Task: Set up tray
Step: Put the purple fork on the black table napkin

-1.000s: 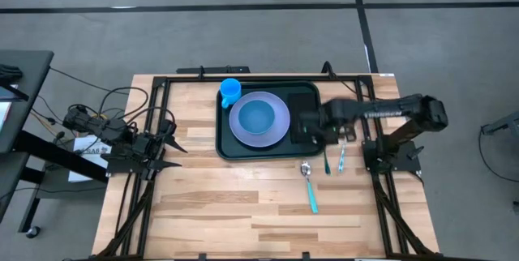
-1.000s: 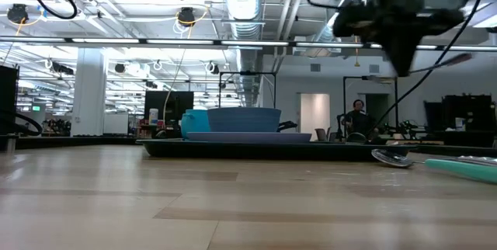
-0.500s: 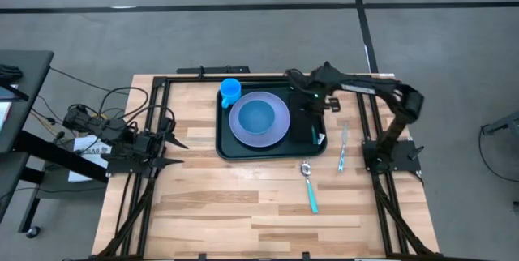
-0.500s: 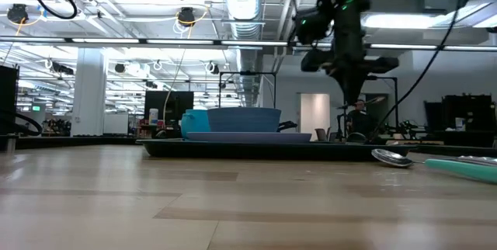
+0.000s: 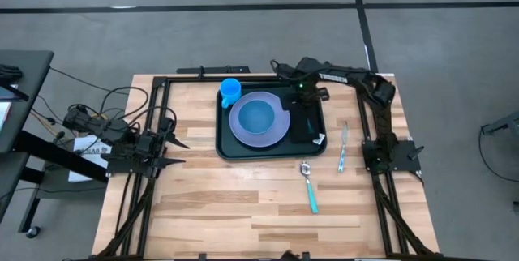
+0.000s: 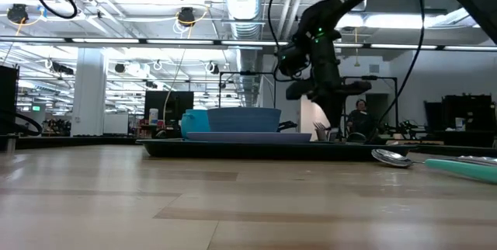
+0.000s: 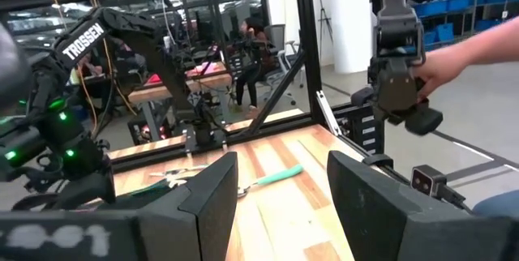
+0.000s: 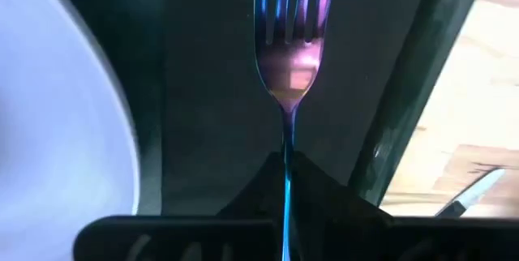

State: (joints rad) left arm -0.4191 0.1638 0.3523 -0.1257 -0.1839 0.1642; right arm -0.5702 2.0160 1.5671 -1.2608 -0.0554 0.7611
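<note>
Dark green tray sits at the far middle of the wooden table, carrying a lavender plate with a blue bowl on it and a blue cup at its far left corner. Right gripper over the tray's right part, just beside the plate, fingers pinched on a fork, tines hanging above a dark napkin. Spoon and knife on bare wood near the tray's right side. Left gripper parked at the table's left edge, fingers spread, nothing held.
</note>
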